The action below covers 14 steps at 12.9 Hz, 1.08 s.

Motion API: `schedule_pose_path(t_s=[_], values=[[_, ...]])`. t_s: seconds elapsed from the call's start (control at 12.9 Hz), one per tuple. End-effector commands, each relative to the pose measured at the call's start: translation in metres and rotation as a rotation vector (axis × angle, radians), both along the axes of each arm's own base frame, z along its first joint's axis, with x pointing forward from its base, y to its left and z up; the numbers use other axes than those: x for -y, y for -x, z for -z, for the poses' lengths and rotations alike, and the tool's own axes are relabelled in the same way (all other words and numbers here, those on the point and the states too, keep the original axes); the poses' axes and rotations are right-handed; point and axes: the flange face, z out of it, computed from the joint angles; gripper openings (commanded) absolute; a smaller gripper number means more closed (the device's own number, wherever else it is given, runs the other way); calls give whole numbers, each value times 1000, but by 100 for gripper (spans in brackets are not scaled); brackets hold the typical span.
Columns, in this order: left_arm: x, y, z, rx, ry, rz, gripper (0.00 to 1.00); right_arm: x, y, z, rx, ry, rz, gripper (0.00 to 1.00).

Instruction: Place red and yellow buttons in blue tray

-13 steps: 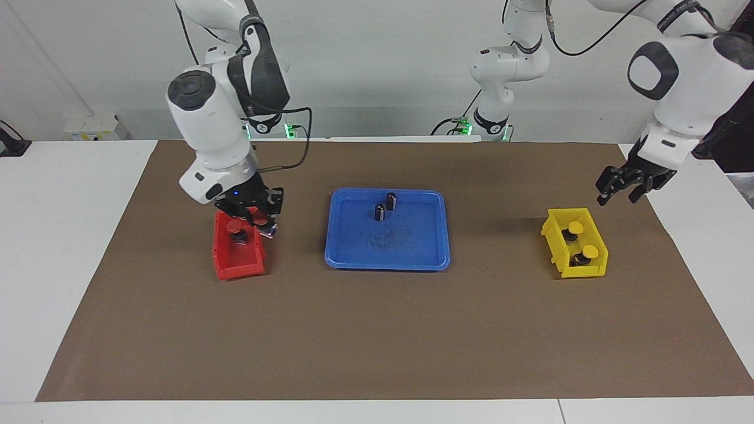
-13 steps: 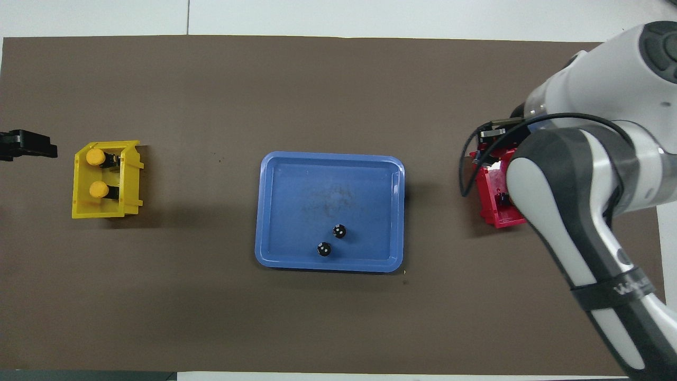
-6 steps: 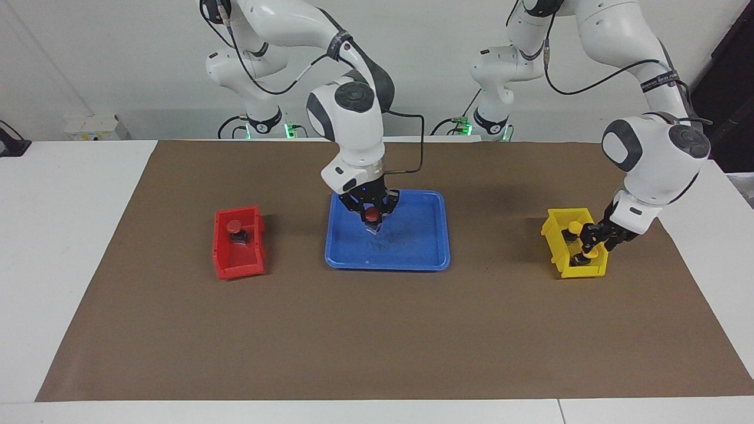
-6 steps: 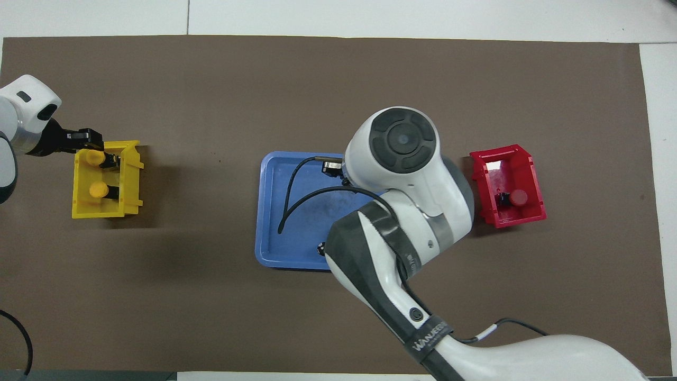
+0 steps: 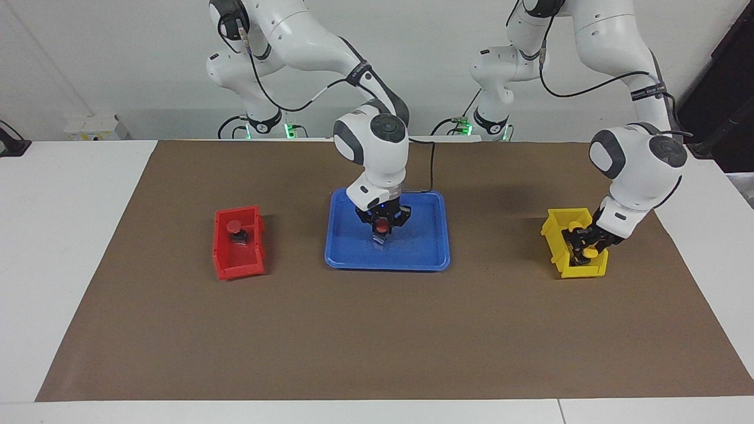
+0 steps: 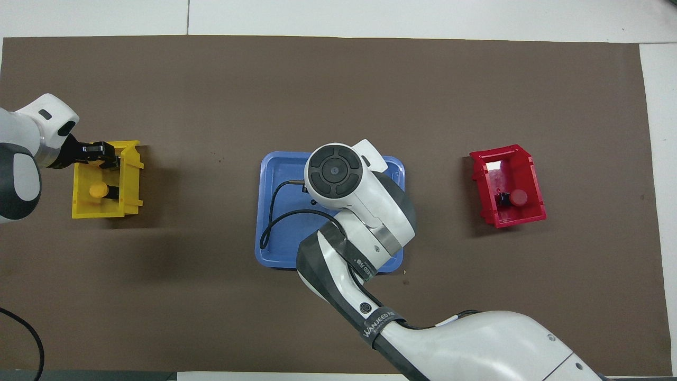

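Observation:
My right gripper [image 5: 383, 233] hangs low over the middle of the blue tray [image 5: 425, 254], shut on a red button [image 5: 383, 225]. In the overhead view the right arm's wrist covers that hand and much of the blue tray [image 6: 271, 174]. A second red button [image 5: 235, 226] [image 6: 519, 197] sits in the red bin [image 5: 238, 270]. My left gripper [image 5: 583, 249] [image 6: 99, 153] is down inside the yellow bin [image 5: 583, 272], at the yellow button [image 5: 591, 253] farther from the robots. Another yellow button [image 6: 98, 190] [image 5: 572, 224] lies beside it in the bin.
The red bin [image 6: 535, 174] stands toward the right arm's end and the yellow bin [image 6: 132, 185] toward the left arm's end. A brown mat [image 5: 377, 341] covers the table under all three containers. A black cable loops from the right wrist over the tray.
The right gripper carried a red button from the red bin to the tray and sank lower. The left gripper came down from beside the yellow bin into it.

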Motion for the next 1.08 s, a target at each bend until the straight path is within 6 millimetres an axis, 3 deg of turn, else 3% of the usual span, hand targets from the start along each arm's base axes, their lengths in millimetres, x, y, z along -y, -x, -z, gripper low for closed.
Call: schedule_pose_path(t_s=[0.0, 0.08, 0.15, 0.31, 0.39, 0.46, 0.62, 0.7, 0.85, 1.01], values=[[-6, 0, -10, 15, -12, 6, 1, 8, 6, 1, 10, 8, 3, 80], [-5, -9, -30, -3, -10, 5, 1, 9, 3, -5, 12, 9, 8, 94], [-1, -17, -63, -37, -9, 11, 1, 14, -6, -17, 19, 9, 17, 99], [11, -21, -139, -96, -4, -7, 1, 51, -23, -57, 51, 41, 17, 99], [50, -21, -168, -111, -4, -30, 1, 93, -33, -83, 56, 50, 5, 99], [97, -13, -174, -136, -8, -55, 1, 135, -35, -104, 35, 64, -22, 99], [202, 16, -171, -154, -21, -70, 1, 217, -29, -126, -21, 35, -120, 99], [249, 35, -166, -116, -7, -88, 1, 252, -17, -127, -35, -2, -168, 99], [309, 65, -133, -92, 38, -92, 1, 311, 2, -118, -61, -9, -244, 99], [368, 82, -94, -87, 72, -107, 1, 345, 5, -98, -9, -11, -289, 94]])
